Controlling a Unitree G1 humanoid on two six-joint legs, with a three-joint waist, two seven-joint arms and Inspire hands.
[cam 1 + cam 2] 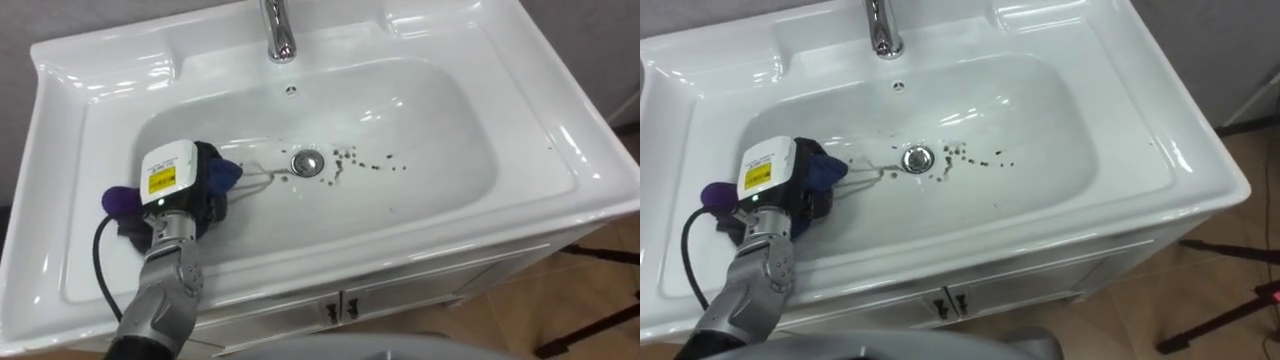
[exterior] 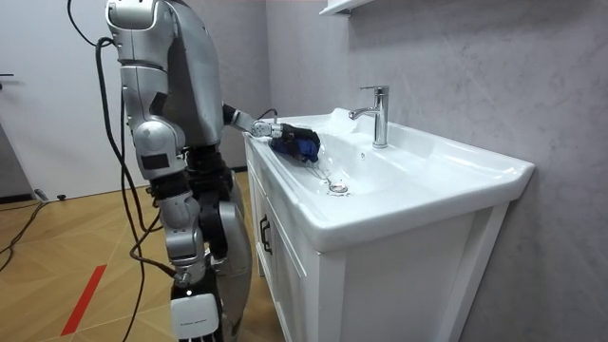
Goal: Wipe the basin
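while the left hand [image 1: 172, 192] rests in the basin [image 1: 430, 160], its fingers [image 1: 212, 206] curl round a blue cloth [image 1: 228, 176].

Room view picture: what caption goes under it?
Robot stands at a white basin, its left hand on a blue cloth inside it.

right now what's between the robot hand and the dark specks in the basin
The drain sits between the left robot hand with its blue cloth and the dark specks, as both eye views show.
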